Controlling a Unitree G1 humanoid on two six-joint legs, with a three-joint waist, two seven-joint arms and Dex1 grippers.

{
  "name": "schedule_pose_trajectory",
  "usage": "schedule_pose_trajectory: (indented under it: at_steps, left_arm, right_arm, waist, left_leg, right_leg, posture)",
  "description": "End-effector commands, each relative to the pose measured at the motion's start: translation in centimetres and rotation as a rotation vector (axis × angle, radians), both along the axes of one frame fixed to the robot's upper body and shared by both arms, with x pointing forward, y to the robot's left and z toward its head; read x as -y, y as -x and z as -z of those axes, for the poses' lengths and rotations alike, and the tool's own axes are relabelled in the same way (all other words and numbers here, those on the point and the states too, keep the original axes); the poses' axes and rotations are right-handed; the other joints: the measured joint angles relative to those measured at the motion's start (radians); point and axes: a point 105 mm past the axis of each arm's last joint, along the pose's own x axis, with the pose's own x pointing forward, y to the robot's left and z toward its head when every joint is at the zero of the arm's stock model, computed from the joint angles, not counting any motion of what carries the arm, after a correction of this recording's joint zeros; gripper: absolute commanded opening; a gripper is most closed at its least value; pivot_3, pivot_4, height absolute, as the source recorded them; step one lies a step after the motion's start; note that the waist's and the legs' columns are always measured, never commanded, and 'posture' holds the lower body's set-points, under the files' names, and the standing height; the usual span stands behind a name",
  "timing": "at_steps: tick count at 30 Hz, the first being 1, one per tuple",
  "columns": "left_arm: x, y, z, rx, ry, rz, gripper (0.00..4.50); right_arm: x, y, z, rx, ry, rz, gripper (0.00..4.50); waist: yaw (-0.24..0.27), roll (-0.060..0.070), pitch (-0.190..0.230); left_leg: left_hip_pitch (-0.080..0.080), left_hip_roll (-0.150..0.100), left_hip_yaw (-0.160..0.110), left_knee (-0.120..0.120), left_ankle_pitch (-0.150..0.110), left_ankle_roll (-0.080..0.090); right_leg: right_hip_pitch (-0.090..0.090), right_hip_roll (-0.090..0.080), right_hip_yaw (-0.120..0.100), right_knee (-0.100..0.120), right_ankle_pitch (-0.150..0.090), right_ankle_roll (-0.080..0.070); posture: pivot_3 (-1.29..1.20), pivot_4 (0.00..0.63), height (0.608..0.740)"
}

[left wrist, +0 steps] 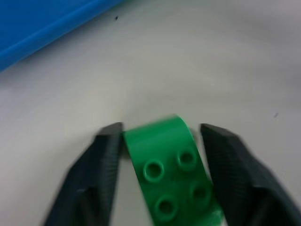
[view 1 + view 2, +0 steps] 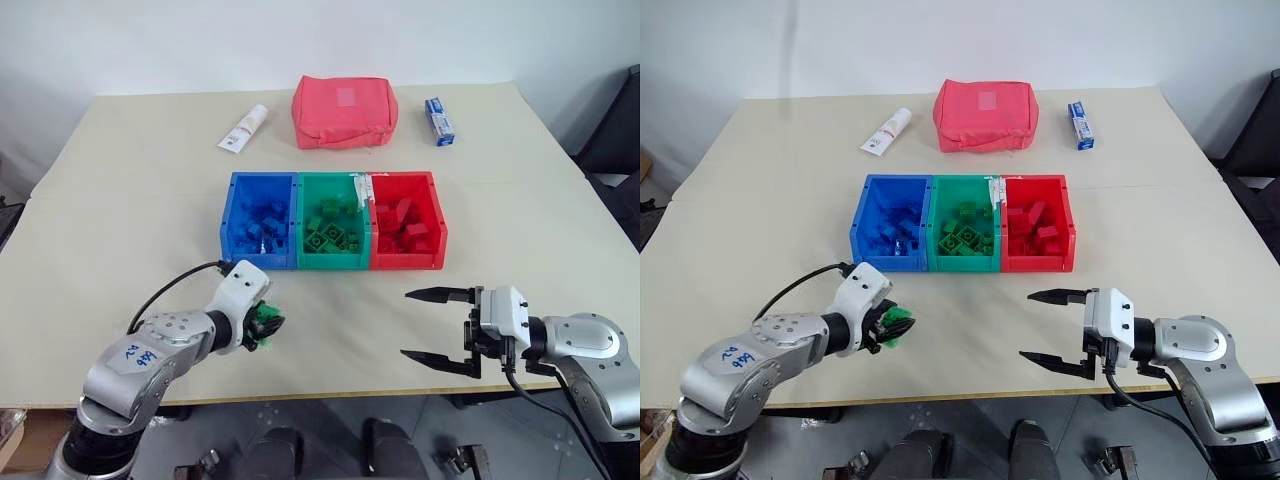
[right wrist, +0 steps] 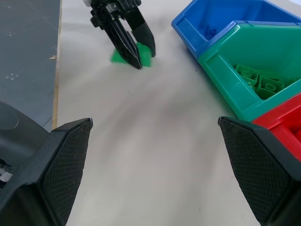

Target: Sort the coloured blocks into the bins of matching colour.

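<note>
Left wrist view shows the left gripper [image 1: 160, 141] with its two black fingers [image 1: 101, 165] closing around the long sides of a green brick [image 1: 171, 165], which sits not yet clamped between them on the pale table [image 1: 188, 56]. The brick lies studs up, and its long axis runs along the fingers, one short end pointing away from the wrist toward the open tabletop; a corner of the blue bin [image 1: 42, 23] lies beyond it. From the head views, this green brick [image 2: 266, 322] is on the near left part of the table, well in front of the blue bin [image 2: 236, 215] and apart from it. The three joined bins stand side by side mid-table: blue on the robot's left, the green bin [image 2: 333, 182] in the middle, the red bin [image 2: 435, 215] on the right, each already holding bricks of its own colour. The right gripper [image 2: 438, 326] hovers over the near right part of the table with its fingers spread wide and nothing between them, pointing toward the robot's left. The right wrist view looks between those spread fingers at the left gripper [image 3: 136, 56] closing around the green brick [image 3: 120, 55] on the table surface. Behind the bins lie a red fabric pouch [image 2: 344, 110], a white tube [image 2: 243, 128] to its left, and a small blue box [image 2: 438, 121] to its right.
</note>
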Motion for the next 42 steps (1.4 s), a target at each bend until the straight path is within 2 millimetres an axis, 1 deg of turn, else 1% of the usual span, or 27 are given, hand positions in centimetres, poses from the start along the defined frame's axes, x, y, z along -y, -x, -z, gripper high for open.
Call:
schedule_pose_trajectory:
  at_steps: [1,3,5,8,10,12,13,15,18,22,24,26,28,30,32,33,34,35,37,38,40,41,42]
  left_arm:
    - [0.1,0.3,1.1,-0.047,0.023,0.030,1.47]
    - [1.5,-0.1,-0.4,0.022,0.114,0.099,1.47]
    - [2.7,-0.6,-2.4,0.099,0.210,0.176,1.47]
    - [4.0,-2.2,-5.8,0.277,0.299,0.257,1.47]
    - [5.4,-2.6,-7.9,0.369,0.330,0.367,1.47]
    - [6.7,-2.6,-9.3,0.427,0.339,0.483,1.47]
    - [7.1,-3.1,-9.7,0.447,0.341,0.503,1.47]
    - [8.5,-5.7,-11.0,0.519,0.355,0.479,1.47]
    - [10.6,-8.6,-11.3,0.592,0.315,0.472,1.47]
    - [12.4,-12.2,-10.2,0.597,0.248,0.388,1.47]
    - [13.3,-12.7,-10.6,0.589,0.278,0.395,1.47]
    - [13.7,-12.5,-10.6,0.575,0.277,0.448,2.23]
    - [13.7,-12.5,-10.6,0.573,0.277,0.466,2.83]
    - [12.8,-12.7,-10.9,0.573,0.282,0.468,3.44]
    - [12.1,-12.3,-11.3,0.589,0.295,0.492,4.06]
    - [11.8,-11.7,-11.3,0.586,0.315,0.530,4.37]
    - [11.2,-10.9,-11.1,0.579,0.328,0.568,4.47]
    - [10.9,-10.4,-11.0,0.572,0.337,0.594,4.47]
    - [9.1,-9.6,-10.5,0.577,0.318,0.627,4.47]
    - [7.5,-8.9,-9.7,0.578,0.275,0.651,4.47]
    - [5.4,-7.9,-8.6,0.576,0.202,0.695,4.47]
    - [3.3,-7.2,-7.7,0.559,0.166,0.710,4.47]
    - [0.9,-6.7,-7.1,0.545,0.149,0.682,4.47]
  right_arm:
    - [0.5,0.1,-0.8,0.044,-0.019,0.025,4.50]
    - [0.9,-0.1,-1.0,0.053,-0.030,0.061,4.50]
    - [1.4,-0.2,-1.4,0.064,-0.065,0.116,4.50]
    - [2.2,-0.9,-2.5,0.094,-0.169,0.240,4.50]
    - [2.8,-1.0,-3.3,0.109,-0.233,0.316,4.50]
    - [3.4,-1.1,-3.8,0.114,-0.290,0.383,4.50]
    - [3.7,-1.1,-3.9,0.117,-0.301,0.413,4.50]
    - [4.5,-1.0,-3.6,0.129,-0.294,0.479,4.50]
    - [5.1,-1.0,-3.6,0.144,-0.301,0.543,4.50]
    - [5.7,-1.2,-3.2,0.136,-0.280,0.647,4.50]
    - [5.6,-1.0,-3.2,0.140,-0.282,0.654,4.50]
    - [5.5,-0.9,-3.3,0.146,-0.279,0.656,4.50]
    - [5.5,-0.8,-3.3,0.151,-0.277,0.661,4.50]
    - [5.6,-0.7,-3.3,0.159,-0.273,0.665,4.50]
    - [5.5,-0.6,-3.3,0.162,-0.258,0.653,4.50]
    - [5.3,-0.5,-3.2,0.162,-0.252,0.641,4.50]
    - [5.2,-0.4,-3.2,0.161,-0.246,0.629,4.50]
    - [5.2,-0.4,-3.2,0.160,-0.243,0.623,4.50]
    - [5.1,-0.3,-3.1,0.157,-0.234,0.603,4.50]
    - [4.9,-0.2,-3.0,0.155,-0.220,0.578,4.50]
    - [4.7,-0.2,-2.9,0.146,-0.197,0.546,4.50]
    - [4.6,-0.2,-2.8,0.137,-0.178,0.520,4.50]
    - [4.6,-0.4,-2.9,0.132,-0.161,0.502,4.50]
  waist:
    - [0.002,0.000,0.000]
    - [0.003,0.001,0.000]
    - [0.010,0.000,0.000]
    - [0.017,-0.001,0.000]
    - [0.020,-0.001,0.000]
    - [0.021,0.000,0.000]
    - [0.021,0.000,0.000]
    - [0.022,0.000,0.000]
    - [0.029,0.000,0.000]
    - [0.025,0.000,0.000]
    - [0.021,-0.001,0.001]
    - [0.013,-0.001,0.001]
    - [0.007,-0.001,0.001]
    - [0.004,-0.001,0.001]
    - [0.000,-0.001,0.001]
    - [0.000,-0.001,0.001]
    - [-0.001,-0.001,0.001]
    - [-0.002,-0.001,0.000]
    - [-0.002,-0.001,0.000]
    - [-0.003,-0.001,0.000]
    - [-0.009,0.000,0.000]
    - [-0.010,0.000,0.000]
    - [-0.014,0.000,0.000]
  left_leg:
    - [0.000,0.000,0.000,0.000,0.000,0.000]
    - [0.000,0.000,0.000,0.000,0.000,0.000]
    - [-0.001,-0.001,-0.001,0.001,0.000,0.000]
    - [-0.002,-0.001,-0.002,0.002,0.000,0.000]
    - [-0.002,-0.001,-0.001,0.002,0.000,0.000]
    - [-0.002,0.000,-0.001,0.002,0.000,0.000]
    - [-0.002,-0.001,-0.001,0.002,0.000,0.000]
    - [-0.002,-0.001,0.000,0.002,0.000,0.000]
    - [-0.002,-0.002,0.000,0.003,0.001,0.001]
    - [-0.002,-0.002,0.001,0.002,0.001,0.001]
    - [-0.003,-0.002,0.002,0.001,0.001,0.001]
    - [-0.003,-0.002,0.002,0.001,0.001,0.001]
    - [-0.003,-0.001,0.002,0.001,0.001,0.001]
    - [-0.003,-0.001,0.002,0.001,0.001,0.001]
    - [-0.003,-0.001,0.002,0.002,0.001,0.001]
    - [-0.003,-0.001,0.003,0.002,0.001,0.001]
    - [-0.003,-0.001,0.003,0.002,0.001,0.001]
    - [-0.002,-0.001,0.003,0.001,0.001,0.001]
    - [-0.002,0.000,0.003,0.001,0.001,0.001]
    - [-0.002,0.000,0.002,0.001,0.001,0.001]
    - [-0.002,0.000,0.003,0.001,0.001,0.001]
    - [-0.002,0.000,0.003,0.000,0.001,0.001]
    - [-0.002,0.000,0.003,0.000,0.001,0.001]
  right_leg:
    - [0.000,0.000,0.000,0.000,0.000,0.000]
    - [0.000,0.000,0.000,0.000,0.000,0.000]
    - [0.000,-0.001,-0.001,0.000,0.000,0.000]
    - [0.000,-0.001,-0.002,0.000,0.000,0.000]
    - [0.000,-0.001,-0.002,0.000,0.000,0.000]
    - [0.000,0.000,-0.002,0.000,0.000,0.000]
    - [0.000,0.000,-0.002,0.000,0.000,0.000]
    - [0.000,-0.001,-0.001,-0.001,0.000,0.000]
    - [0.001,0.000,-0.002,-0.001,0.001,0.001]
    - [0.000,0.000,-0.001,-0.001,0.001,0.002]
    - [-0.001,0.000,-0.001,-0.001,0.001,0.002]
    - [-0.002,0.001,-0.001,0.000,0.001,0.002]
    - [-0.002,0.000,-0.001,0.001,0.001,0.002]
    - [-0.002,0.000,-0.001,0.001,0.001,0.002]
    - [-0.002,0.000,0.000,0.001,0.001,0.002]
    - [-0.002,0.000,0.000,0.001,0.001,0.002]
    - [-0.002,0.000,0.000,0.001,0.001,0.002]
    - [-0.002,0.000,0.000,0.001,0.001,0.002]
    - [-0.002,0.000,0.000,0.002,0.001,0.002]
    - [-0.002,0.000,0.000,0.002,0.001,0.002]
    - [-0.002,0.000,0.001,0.002,0.001,0.002]
    - [-0.002,0.000,0.001,0.002,0.001,0.002]
    - [-0.002,0.001,0.001,0.001,0.001,0.001]
  posture:
    - [0.00,0.150,0.740]
    - [0.00,0.150,0.740]
    - [0.00,0.150,0.740]
    - [0.00,0.150,0.740]
    - [0.00,0.150,0.740]
    - [0.00,0.150,0.740]
    - [0.00,0.150,0.740]
    - [0.00,0.150,0.740]
    - [0.00,0.150,0.740]
    - [0.00,0.150,0.740]
    - [0.00,0.150,0.740]
    - [0.00,0.150,0.740]
    - [0.00,0.150,0.740]
    - [0.00,0.150,0.740]
    - [0.00,0.150,0.740]
    - [0.00,0.150,0.740]
    - [0.00,0.150,0.740]
    - [0.00,0.150,0.740]
    - [0.00,0.150,0.740]
    - [0.00,0.150,0.740]
    - [0.00,0.150,0.740]
    - [0.00,0.150,0.740]
    - [0.00,0.150,0.740]
